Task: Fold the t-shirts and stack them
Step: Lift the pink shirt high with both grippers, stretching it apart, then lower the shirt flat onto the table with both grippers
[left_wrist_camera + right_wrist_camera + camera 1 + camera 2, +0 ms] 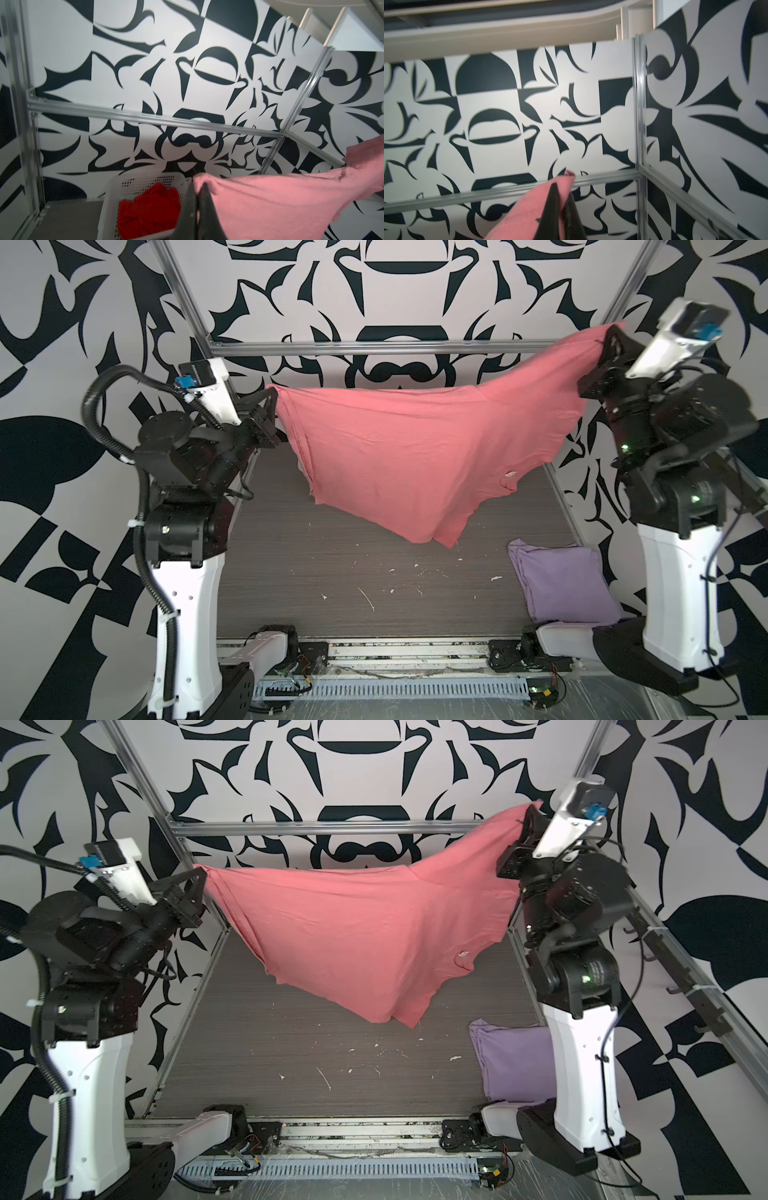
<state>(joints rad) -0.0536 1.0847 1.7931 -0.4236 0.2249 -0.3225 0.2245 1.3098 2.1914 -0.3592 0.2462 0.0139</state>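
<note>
Two arms are holding one salmon-pink t-shirt (415, 448) stretched out in the air above the bench (332, 585). The left end effector (272, 396) is pinching one edge of it with its jaws clamped tight on the cloth. The right end effector (611, 336) is doing the same at the opposite corner, only higher up, so the shirt is hanging at a slant and sagging in the middle. Its white neck label (510, 474) is showing on the side nearer the right arm.

The bench is looking pretty rough: dark wood-grain surface with white flecks (390, 570) and scratches scattered over the near half. A folded lavender t-shirt (565, 585) is lying flat on it in the near right corner, just beside the right arm's base. In the left wrist view a crumpled red t-shirt (149, 207) is sitting inside a white plastic basket (116, 187) at the far end of the bench.

Walls (415, 290) all around are wearing a bold black-and-white swirly pattern, and silver frame rails (374, 347) are running along the bench edges and up the corners.
</note>
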